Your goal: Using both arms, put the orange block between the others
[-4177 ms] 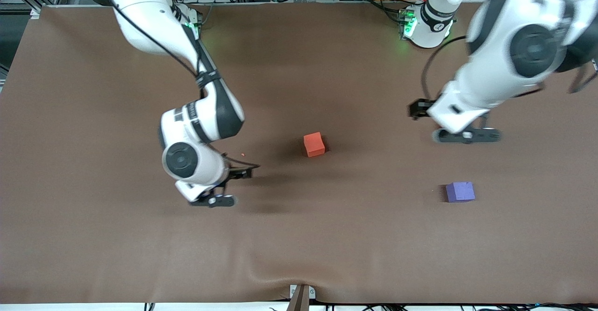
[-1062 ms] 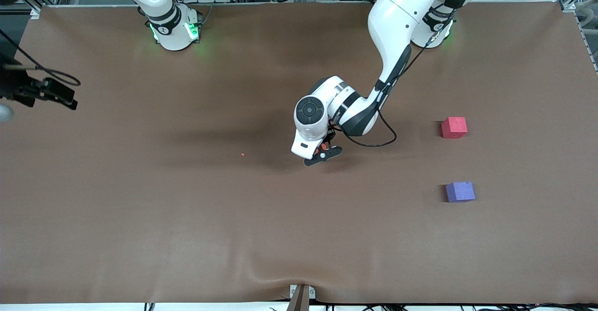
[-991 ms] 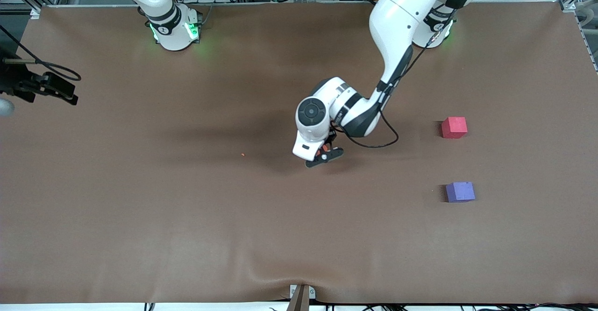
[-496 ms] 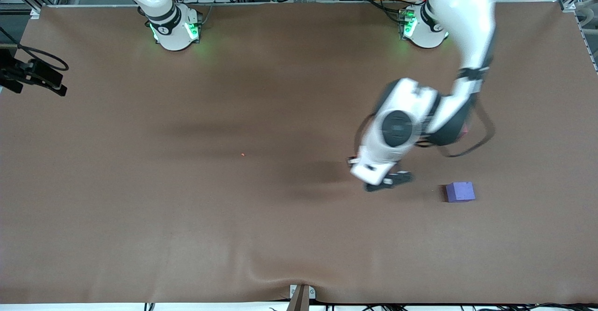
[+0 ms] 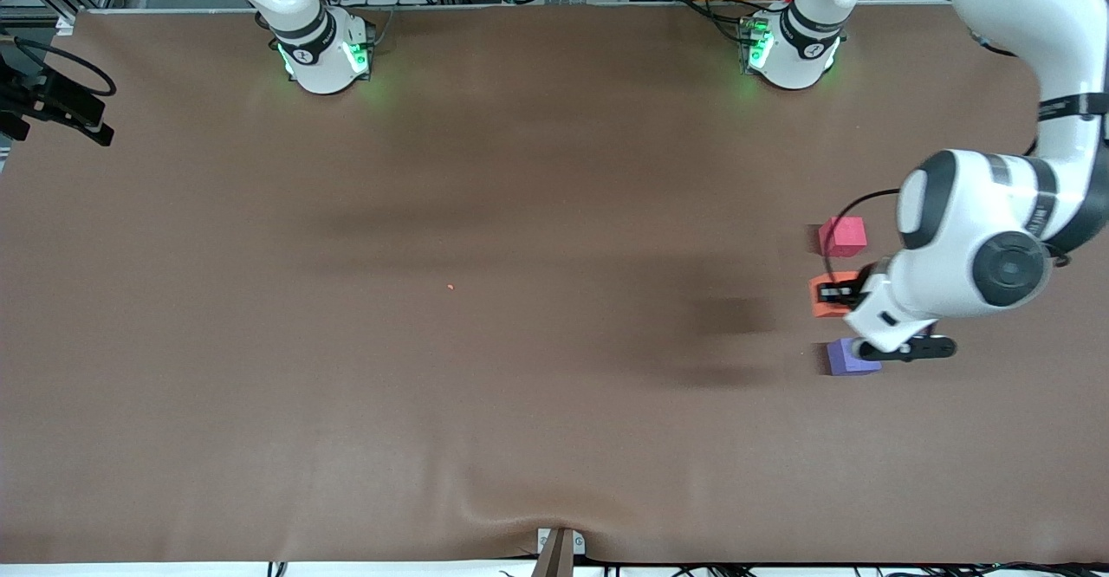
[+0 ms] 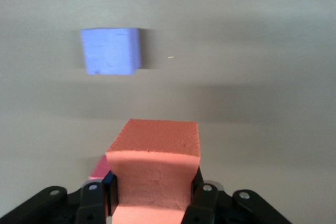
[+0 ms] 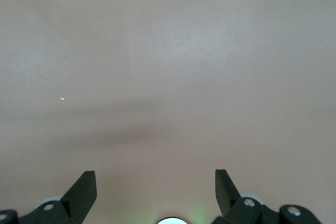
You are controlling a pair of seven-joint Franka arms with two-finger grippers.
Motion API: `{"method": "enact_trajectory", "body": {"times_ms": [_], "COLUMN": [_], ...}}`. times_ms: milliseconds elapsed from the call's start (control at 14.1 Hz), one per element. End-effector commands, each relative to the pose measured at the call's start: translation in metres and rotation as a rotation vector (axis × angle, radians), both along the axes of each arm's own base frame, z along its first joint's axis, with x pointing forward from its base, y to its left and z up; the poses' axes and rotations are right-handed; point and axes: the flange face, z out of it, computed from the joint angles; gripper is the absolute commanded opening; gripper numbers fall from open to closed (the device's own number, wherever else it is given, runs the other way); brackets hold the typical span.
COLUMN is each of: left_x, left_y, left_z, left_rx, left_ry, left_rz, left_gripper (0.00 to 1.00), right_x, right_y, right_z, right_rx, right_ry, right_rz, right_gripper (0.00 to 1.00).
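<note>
My left gripper (image 5: 834, 294) is shut on the orange block (image 5: 823, 296), which it holds over the gap between the pinkish-red cube (image 5: 842, 236) and the purple cube (image 5: 842, 359). In the left wrist view the orange block (image 6: 155, 163) fills the space between the two fingers, with the purple cube (image 6: 111, 51) lying on the table past it and a sliver of the pinkish-red cube (image 6: 100, 170) beside it. My right gripper (image 7: 155, 192) is open and holds nothing, over bare table at the right arm's end, where its black hand (image 5: 65, 109) shows at the view's edge.
The brown table mat (image 5: 433, 386) is wrinkled at its edge nearest the front camera. A tiny orange crumb (image 5: 450, 287) lies near the middle. Both green-lit arm bases (image 5: 325, 57) stand along the edge farthest from the front camera.
My left arm has carried the orange block from the table's middle to the left arm's end, over the gap between the two cubes. The right hand has risen high and moved a long way toward the bases.
</note>
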Motion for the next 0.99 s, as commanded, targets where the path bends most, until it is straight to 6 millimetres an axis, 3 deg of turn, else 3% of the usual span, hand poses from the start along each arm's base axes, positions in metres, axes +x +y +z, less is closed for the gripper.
{"method": "enact_trajectory", "body": {"times_ms": [0, 142, 283, 496, 779, 920], "left_x": [-0.022, -0.033, -0.036, -0.039, -0.043, -0.048], "left_y": [0.03, 0.06, 0.06, 0.062, 0.065, 0.078], "left_z": [-0.03, -0.069, -0.095, -0.103, -0.12, -0.127], "left_rx": [-0.016, -0.029, -0.034, -0.029, 0.042, 0.039], "left_ry": [-0.032, -0.089, -0.108, -0.094, -0.073, -0.067], "left_rz": [-0.038, -0.037, -0.03, -0.029, -0.109, -0.087], "left_gripper": [0.0, 0.0, 0.0, 0.0, 0.0, 0.0], "right_x": [-0.005, -0.006, -0.006, -0.002, 0.011, 0.012], "right_y": [0.0, 0.003, 0.003, -0.002, -0.006, -0.006], "right_z": [0.003, 0.003, 0.002, -0.004, -0.028, -0.03], "right_rx": [0.011, 0.017, 0.03, 0.067, 0.057, 0.057], "right_ry": [0.005, 0.012, 0.014, 0.024, 0.058, 0.059], "right_rz": [-0.006, 0.004, -0.001, -0.015, -0.02, -0.018], "right_gripper": [1.0, 1.0, 1.0, 1.0, 1.0, 1.0]}}
